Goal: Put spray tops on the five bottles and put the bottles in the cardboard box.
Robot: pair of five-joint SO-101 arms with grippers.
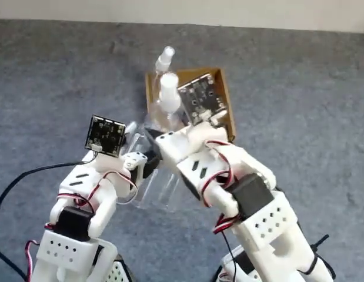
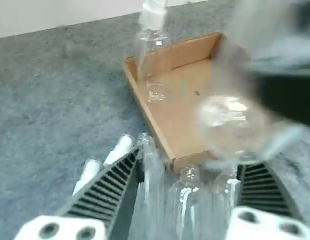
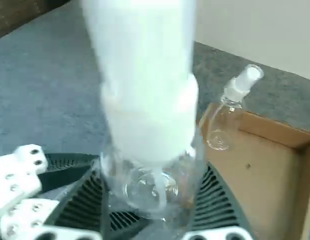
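A clear bottle with a white spray top [image 3: 144,100] is held upright in my right gripper [image 3: 149,200], whose fingers are shut on its body; in the high view the same bottle [image 1: 169,97] hangs over the near left part of the cardboard box [image 1: 190,73]. A second topped bottle [image 1: 164,61] stands in the box's far left corner. My left gripper [image 2: 190,165] is open, its fingers straddling three uncapped clear bottles [image 2: 189,192] lying just in front of the box. Two white spray tops [image 2: 119,148] lie on the carpet beside them.
Grey carpet [image 1: 299,76] covers the table around the box. A black cable [image 1: 29,173] runs along the left arm's base. The box floor [image 2: 190,95] is bare apart from the standing bottle [image 2: 150,55].
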